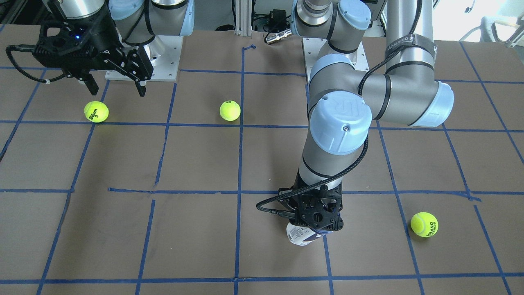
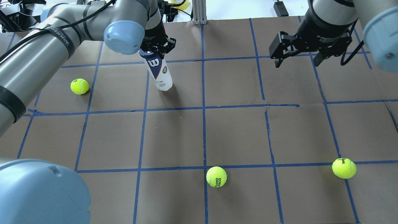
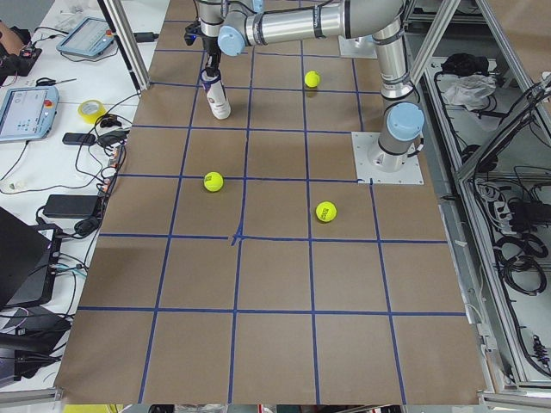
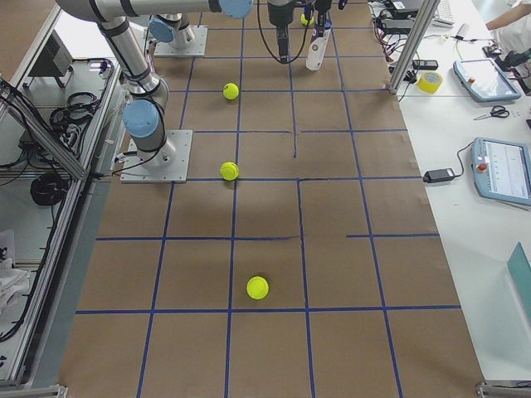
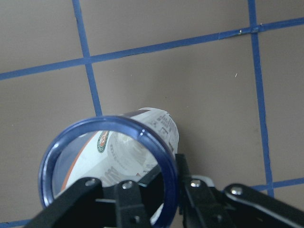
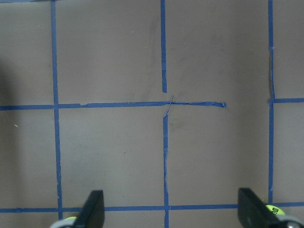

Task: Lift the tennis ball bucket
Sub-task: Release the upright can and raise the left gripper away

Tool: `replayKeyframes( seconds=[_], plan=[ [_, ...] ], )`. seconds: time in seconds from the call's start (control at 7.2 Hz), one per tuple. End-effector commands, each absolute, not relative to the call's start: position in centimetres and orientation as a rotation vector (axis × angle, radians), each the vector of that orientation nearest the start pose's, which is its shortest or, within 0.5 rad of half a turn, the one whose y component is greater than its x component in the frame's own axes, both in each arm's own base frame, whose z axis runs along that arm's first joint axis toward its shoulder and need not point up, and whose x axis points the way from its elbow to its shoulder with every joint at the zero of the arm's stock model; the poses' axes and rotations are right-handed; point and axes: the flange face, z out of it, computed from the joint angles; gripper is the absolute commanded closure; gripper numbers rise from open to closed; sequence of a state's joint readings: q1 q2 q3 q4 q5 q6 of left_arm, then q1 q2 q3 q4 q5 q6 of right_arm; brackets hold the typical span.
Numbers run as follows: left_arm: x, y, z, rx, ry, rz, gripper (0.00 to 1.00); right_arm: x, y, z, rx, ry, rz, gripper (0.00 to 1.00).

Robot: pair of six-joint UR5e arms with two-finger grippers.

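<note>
Well, from across the table, the left gripper (image 1: 317, 213) is hanging straight down over the can (image 1: 300, 237), hiding all but a white, barcoded stretch of its side. The right gripper (image 1: 118, 88) is hovering well apart, near its own base, with its fingers spread wide and holding nothing. It looks parked out of the way, since one arm is enough for so slim a thing.

From behind the robot, the can is sitting on the far left part of the table (image 2: 236, 137). It is leaning in this view, navy band uppermost, with the left gripper closed on its top. Three balls (image 2: 216, 176) are lying loose and well apart from it, so nothing is crowding the lift.

From the two ends of the table, the can is showing as a small white tube under the left arm's wrist. Whether its bottom is touching the paper or hanging just clear, I cannot tell.

The left wrist camera is looking down into the open mouth. One finger (image 5: 129, 202) is sitting inside the dark blue rim (image 5: 102, 120) and the other outside, pinching the wall between them. That is probably because the top is the easiest part to reach from above. With the grip on one side, the can may swing as it rises.

The right wrist camera is showing only brown paper, blue tape lines (image 6: 164, 47), two wide-set fingertips and parts of two balls by them.
</note>
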State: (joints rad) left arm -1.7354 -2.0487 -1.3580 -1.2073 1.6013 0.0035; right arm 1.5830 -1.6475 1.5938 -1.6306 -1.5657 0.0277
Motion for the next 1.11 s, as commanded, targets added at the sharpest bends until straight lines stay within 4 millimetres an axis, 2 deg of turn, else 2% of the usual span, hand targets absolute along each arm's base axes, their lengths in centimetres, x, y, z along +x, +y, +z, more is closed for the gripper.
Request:
replayKeyframes(
  seconds=[0.0,0.28,0.56,0.69,0.97],
  plan=[
    [-24.2,-65.0,35.3,0.246,3.108,-0.161,0.00,14.0,-46.8,52.0,0.023,3.128,-0.178,0.00],
    [-24.2,-64.3,37.1,0.243,3.102,-0.172,0.00,14.0,-46.7,52.0,0.023,3.128,-0.178,0.00],
    [-23.5,-62.8,41.7,0.228,3.104,-0.210,0.00,14.0,-46.7,52.0,0.024,3.130,-0.178,0.00],
    [-22.5,-61.8,44.8,0.229,3.097,-0.207,0.00,13.9,-46.7,52.0,0.024,3.130,-0.173,0.00],
    [-16.7,-60.5,48.8,0.096,3.106,-0.169,0.00,13.9,-46.7,51.8,0.021,3.130,-0.168,0.00]
  ],
)
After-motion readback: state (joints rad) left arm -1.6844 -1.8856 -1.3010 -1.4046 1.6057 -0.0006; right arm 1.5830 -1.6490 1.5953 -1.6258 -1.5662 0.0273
